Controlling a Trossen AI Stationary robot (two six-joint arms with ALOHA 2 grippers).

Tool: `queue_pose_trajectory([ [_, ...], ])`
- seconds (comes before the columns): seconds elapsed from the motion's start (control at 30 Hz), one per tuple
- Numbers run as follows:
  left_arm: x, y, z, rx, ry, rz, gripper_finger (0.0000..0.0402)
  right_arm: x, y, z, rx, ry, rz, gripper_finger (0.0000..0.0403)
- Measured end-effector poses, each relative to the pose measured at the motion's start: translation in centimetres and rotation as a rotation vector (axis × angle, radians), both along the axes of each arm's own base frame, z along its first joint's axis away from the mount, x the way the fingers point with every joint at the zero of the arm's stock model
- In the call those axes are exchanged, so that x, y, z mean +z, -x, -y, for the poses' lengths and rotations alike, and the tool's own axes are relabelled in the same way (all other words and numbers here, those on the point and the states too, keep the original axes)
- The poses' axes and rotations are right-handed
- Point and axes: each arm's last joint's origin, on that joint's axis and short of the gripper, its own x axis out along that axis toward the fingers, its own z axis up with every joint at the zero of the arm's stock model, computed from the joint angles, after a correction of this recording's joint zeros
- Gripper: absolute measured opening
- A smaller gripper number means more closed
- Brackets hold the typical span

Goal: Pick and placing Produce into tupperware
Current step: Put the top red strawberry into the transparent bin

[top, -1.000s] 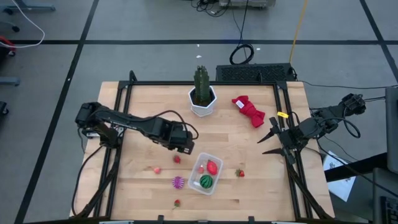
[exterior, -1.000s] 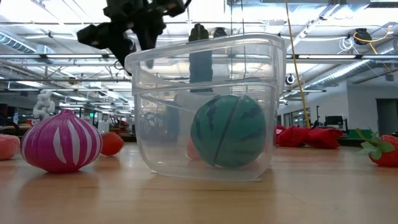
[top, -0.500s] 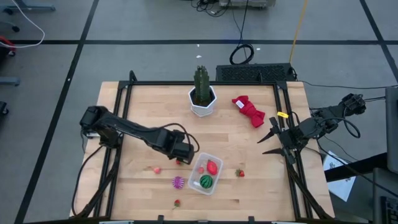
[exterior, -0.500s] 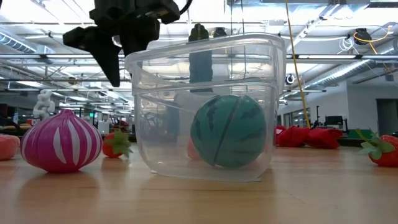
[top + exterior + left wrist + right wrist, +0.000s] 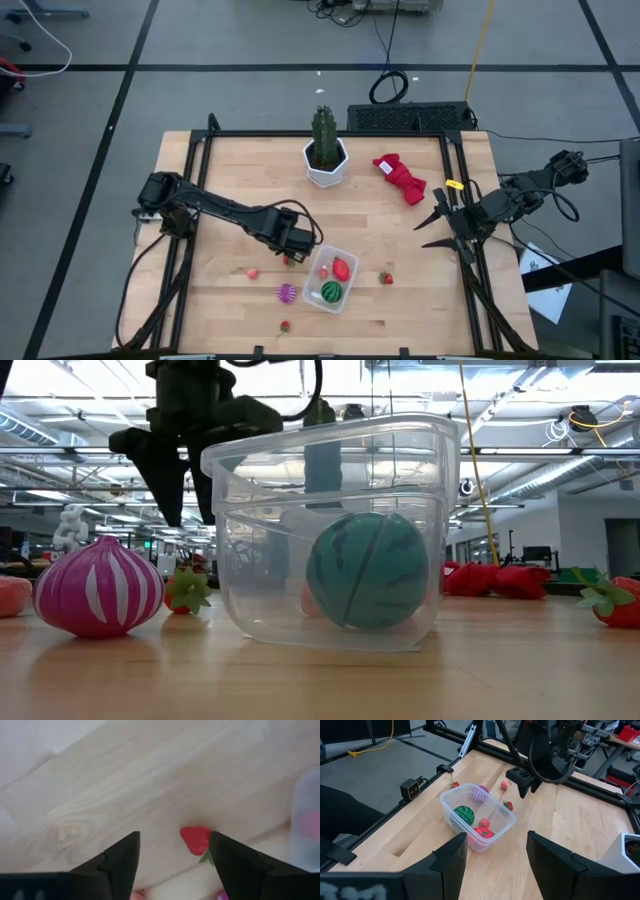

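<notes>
- Pink toy bit (image 5: 252,272) lies loose on the wooden table (image 5: 230,180), left of everything else in the front row.
- Left gripper (image 5: 290,252) is low over a small toy strawberry (image 5: 287,259), fingers (image 5: 120,860) spread wide with the strawberry (image 5: 195,839) between them, not touching it; low view shows the tips (image 5: 165,490) above the fruit (image 5: 184,590).
- Purple striped toy onion (image 5: 287,293) sits on the table near the front, just left of the container, apart from the gripper.
- Tiny red bit (image 5: 285,325) lies close to the front edge, below the onion in the high view.
- Clear tupperware (image 5: 345,290) sits front-centre, just right of the left gripper; inside are a green striped watermelon ball (image 5: 331,292), a larger red piece (image 5: 341,269) and a small pink bit (image 5: 323,270).
- Cactus in a white hexagonal pot (image 5: 325,162) stands at the back, centre.
- Another toy strawberry (image 5: 385,278) lies on the table just right of the tupperware, not touching.
- Red cloth bundle (image 5: 400,178) lies at the back right.
- Right gripper (image 5: 436,228) waits at the right table edge, fingers spread, holding nothing.
</notes>
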Motion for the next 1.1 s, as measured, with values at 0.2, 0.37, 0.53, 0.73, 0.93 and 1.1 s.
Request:
queue_pose_trajectory([
  [0.2, 0.0, -0.3, 0.0, 0.088, 0.021, 0.038, 0.0274, 0.0, 0.0, 0.0, -0.004, -0.008, -0.003, 0.0196],
  [0.37, 0.0, -0.3, 0.0, 0.168, 0.029, 0.038, 0.0286, 0.0, 0.0, 0.0, -0.002, -0.004, -0.001, 0.0196],
  [0.53, 0.0, -0.3, 0.0, 0.166, 0.028, 0.04, 0.0285, -0.1, 0.0, 0.0, -0.001, 0.001, -0.007, 0.0196],
  [0.73, 0.0, -0.3, 0.0, -0.019, -0.036, 0.033, 0.0279, -0.1, 0.0, 0.0, -0.001, 0.004, -0.011, 0.0196],
  [0.93, 0.0, -0.1, 0.2, -0.294, -0.115, -0.003, 0.0282, -0.2, 0.1, 0.0, -0.001, 0.006, -0.016, 0.0196],
  [1.1, 0.0, 0.7, 0.6, -0.483, -0.17, -0.101, 0.028, -0.1, 0.1, 0.0, -0.001, 0.005, -0.016, 0.0196],
])
